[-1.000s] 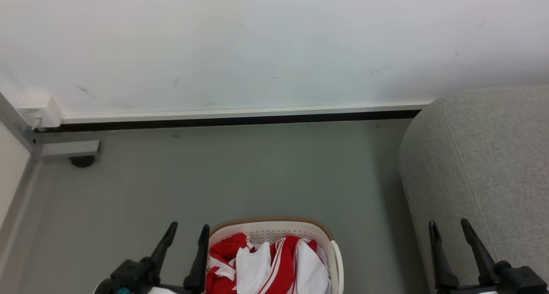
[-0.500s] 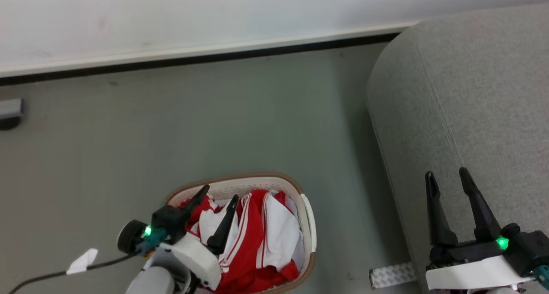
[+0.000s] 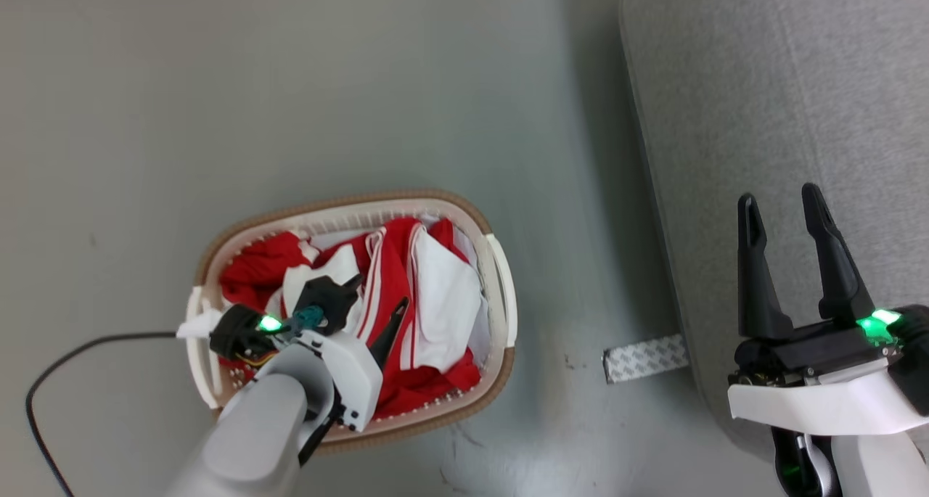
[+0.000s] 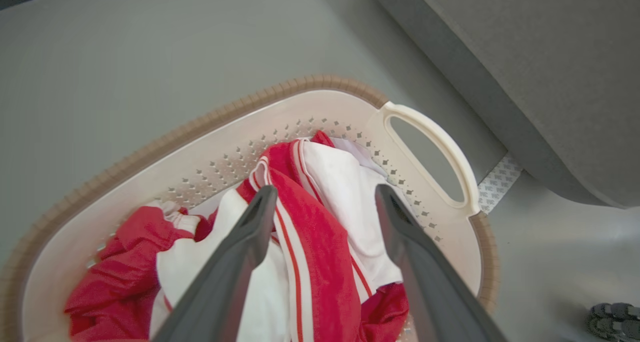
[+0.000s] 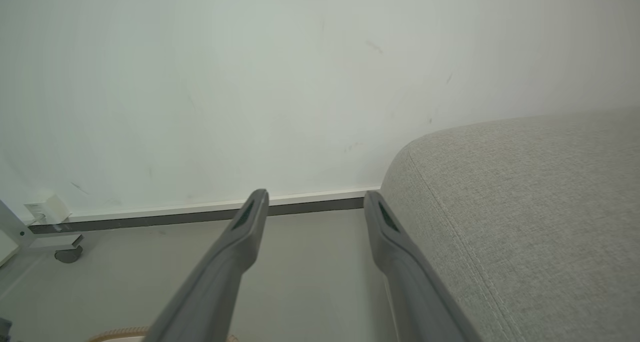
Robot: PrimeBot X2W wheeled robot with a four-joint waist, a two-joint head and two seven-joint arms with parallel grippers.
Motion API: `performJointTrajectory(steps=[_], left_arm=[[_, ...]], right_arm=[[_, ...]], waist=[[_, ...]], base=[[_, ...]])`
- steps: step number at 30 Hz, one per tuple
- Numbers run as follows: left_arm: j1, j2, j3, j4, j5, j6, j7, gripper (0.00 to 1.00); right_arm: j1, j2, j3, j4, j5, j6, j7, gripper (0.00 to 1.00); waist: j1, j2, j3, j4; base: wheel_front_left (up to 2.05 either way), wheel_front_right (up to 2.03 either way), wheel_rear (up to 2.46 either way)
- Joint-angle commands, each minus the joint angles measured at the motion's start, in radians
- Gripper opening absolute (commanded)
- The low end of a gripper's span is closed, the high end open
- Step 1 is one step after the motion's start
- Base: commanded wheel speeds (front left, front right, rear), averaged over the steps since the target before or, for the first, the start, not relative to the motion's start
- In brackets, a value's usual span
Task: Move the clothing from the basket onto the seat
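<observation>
A cream perforated laundry basket (image 3: 348, 201) with a tan rim sits on the grey floor (image 3: 290, 83). Its long axis runs left to right across the head view, its right handle end slightly farther from the robot. Inside lies the clothing (image 3: 395, 265), a rumpled heap of red garments with white panels. The white stripe trim runs roughly from near to far across the basket's width. The left gripper (image 4: 325, 192) hangs over the middle of the heap with its claw spread wide, one finger on each side of a red striped fold and holding nothing. Whether the tips touch the cloth cannot be told. The right gripper (image 3: 780, 196) is also spread wide and empty, over the near edge of the light grey sofa (image 3: 762, 62), which stands well to the basket's right. A patterned tape strip (image 3: 644, 357) lies on the floor between them. Compared with half a second ago, the head camera looks more steeply down, and the left claw's tips, then near the far rim, are now over the heap's centre.
</observation>
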Motion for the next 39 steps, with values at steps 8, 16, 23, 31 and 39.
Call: performJointTrajectory(steps=[8, 16, 23, 31, 39], left_arm=[[-0.107, 0.007, -0.058, 0.132, -0.026, 0.002, 0.013, 1.00], [-0.174, 0.027, -0.081, 0.227, -0.009, 0.017, 0.019, 1.00], [-0.217, 0.004, -0.092, 0.290, -0.027, 0.013, 0.001, 0.18], [-0.180, -0.045, -0.099, 0.311, -0.096, 0.001, -0.050, 0.00], [-0.062, -0.074, -0.095, 0.137, -0.220, 0.000, -0.069, 0.00]], right_arm=[[-0.042, -0.003, -0.001, -0.057, 0.011, -0.002, 0.001, 1.00], [-0.051, -0.003, -0.011, -0.085, 0.007, -0.002, 0.001, 1.00], [-0.060, -0.003, -0.018, -0.085, -0.011, -0.002, 0.001, 1.00], [-0.052, -0.003, -0.021, -0.058, -0.025, -0.002, 0.001, 1.00], [0.014, -0.003, -0.028, -0.008, -0.042, -0.002, 0.001, 1.00]], waist=[[-0.0003, 0.0000, 0.145, -0.025], [-0.0003, 0.0000, 0.213, -0.032], [-0.0003, 0.0000, 0.248, -0.022], [-0.0003, 0.0000, 0.172, 0.010], [-0.0003, 0.0000, -0.050, 0.085]], base=[[0.00, 0.00, 0.00], [0.00, 0.00, 0.00], [0.00, 0.00, 0.00], [0.00, 0.00, 0.00], [0.00, 0.00, 0.00]])
